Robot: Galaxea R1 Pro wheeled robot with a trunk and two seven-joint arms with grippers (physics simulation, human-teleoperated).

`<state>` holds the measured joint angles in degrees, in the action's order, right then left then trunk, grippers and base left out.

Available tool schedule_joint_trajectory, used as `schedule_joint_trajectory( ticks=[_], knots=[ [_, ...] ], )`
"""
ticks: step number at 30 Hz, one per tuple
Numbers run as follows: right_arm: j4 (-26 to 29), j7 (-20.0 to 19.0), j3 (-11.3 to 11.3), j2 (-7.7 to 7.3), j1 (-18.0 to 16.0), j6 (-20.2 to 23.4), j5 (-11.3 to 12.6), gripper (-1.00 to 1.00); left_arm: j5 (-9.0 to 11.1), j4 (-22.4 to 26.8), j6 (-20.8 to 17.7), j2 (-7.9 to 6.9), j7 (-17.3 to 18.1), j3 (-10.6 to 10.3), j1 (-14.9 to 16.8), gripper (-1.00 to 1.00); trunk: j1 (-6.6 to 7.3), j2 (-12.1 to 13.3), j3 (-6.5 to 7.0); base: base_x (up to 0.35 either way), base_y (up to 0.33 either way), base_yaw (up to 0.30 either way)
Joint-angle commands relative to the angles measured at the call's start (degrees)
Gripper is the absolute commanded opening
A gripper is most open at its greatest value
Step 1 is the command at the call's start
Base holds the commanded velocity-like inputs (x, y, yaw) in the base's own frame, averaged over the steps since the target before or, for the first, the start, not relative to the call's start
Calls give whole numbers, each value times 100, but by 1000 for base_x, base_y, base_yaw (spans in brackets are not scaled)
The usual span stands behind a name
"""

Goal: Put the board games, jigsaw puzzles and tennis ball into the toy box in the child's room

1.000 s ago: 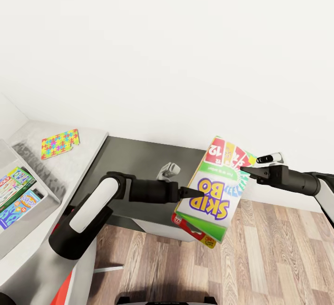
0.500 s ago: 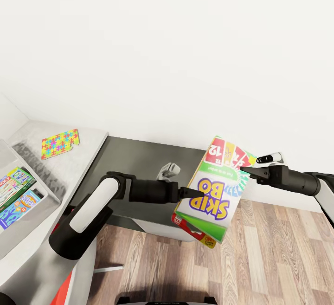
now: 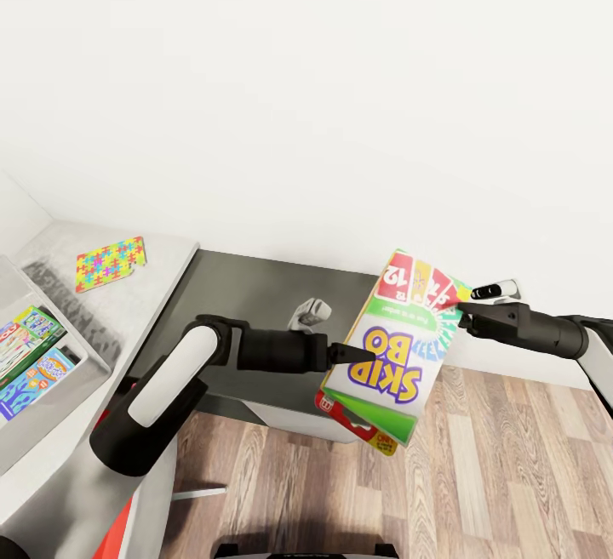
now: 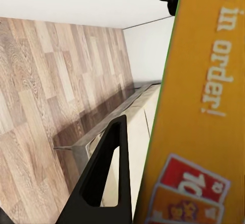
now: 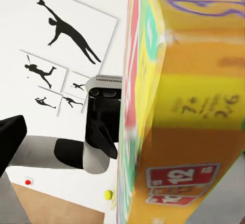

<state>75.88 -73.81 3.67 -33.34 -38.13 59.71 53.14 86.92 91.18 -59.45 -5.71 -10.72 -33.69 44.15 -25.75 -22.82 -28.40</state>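
Note:
I hold the white-green SKIP-BO board game (image 3: 393,346) tilted in the air over the wood floor. Its red hanging tab sticks out at the near edge. My left gripper (image 3: 356,355) is shut on the box's near left edge; one of its fingers (image 4: 102,178) lies beside the box (image 4: 204,106). My right gripper (image 3: 464,315) stands open at the box's far right edge, just off it. The toy box (image 3: 85,338) sits at the left on the table (image 3: 162,253), with a blue cartoon game (image 3: 38,382) inside. A jigsaw puzzle (image 3: 111,263) lies on the table. The tennis ball (image 5: 107,195) shows small in the right wrist view.
A lower dark grey cabinet (image 3: 255,287) runs along the white wall right of the table. Wood-plank floor (image 3: 511,474) lies below the held box. Black silhouette pictures (image 5: 66,29) hang on the wall.
My right gripper has drawn back a little to the right, off the SKIP-BO box's printed face. The left gripper and the box have stayed put.

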Motion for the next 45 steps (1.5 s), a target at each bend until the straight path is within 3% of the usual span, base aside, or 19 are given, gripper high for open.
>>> schedule_joint_trajectory(
  ticks=[1, 20, 27, 30, 31, 36, 37, 39, 45],
  knots=[
    [-3, -10, 11, -5, -6, 29, 15, 100, 62, 5, -3, -3, -61, -6, 6, -100, -3, -10, -9, 0, 0, 0],
    [-3, -1, 9, -5, -2, 29, -3, 100, 55, 12, 1, -13, -69, 27, 6, -100, -3, -10, -9, 0, 0, 0],
    [-27, 14, -49, -11, 5, 29, -21, 100, 53, 49, 17, -73, -77, 169, -7, -100, -3, -10, -9, 0, 0, 0],
    [-56, 72, -92, -10, 11, 29, -28, 100, 54, 65, 32, -124, -78, 541, -113, -100, -3, -10, -9, 0, 0, 0],
    [-56, 72, -92, -10, 11, 29, -28, 100, 54, 65, 32, -124, -78, 541, -113, -100, -3, -10, -9, 0, 0, 0],
    [-185, 566, -197, -2, 14, 29, -30, 100, 59, 78, 42, -123, -43, 1406, -482, -100, -3, -10, -9, 0, 0, 0],
    [-185, 566, -197, -2, 14, 29, -30, 100, 59, 78, 42, -123, -43, 1406, -482, -100, -3, -10, -9, 0, 0, 0],
    [-224, 838, -256, 3, 15, 29, -28, 100, 60, 80, 46, -114, 48, 1727, -602, -100, -3, -10, -9, 0, 0, 0],
    [-29, 1027, -448, 197, 210, -124, 1, 100, -308, -120, 228, -78, 242, 1916, -793, -100, -3, -10, -9, 0, 0, 0]
  ],
)
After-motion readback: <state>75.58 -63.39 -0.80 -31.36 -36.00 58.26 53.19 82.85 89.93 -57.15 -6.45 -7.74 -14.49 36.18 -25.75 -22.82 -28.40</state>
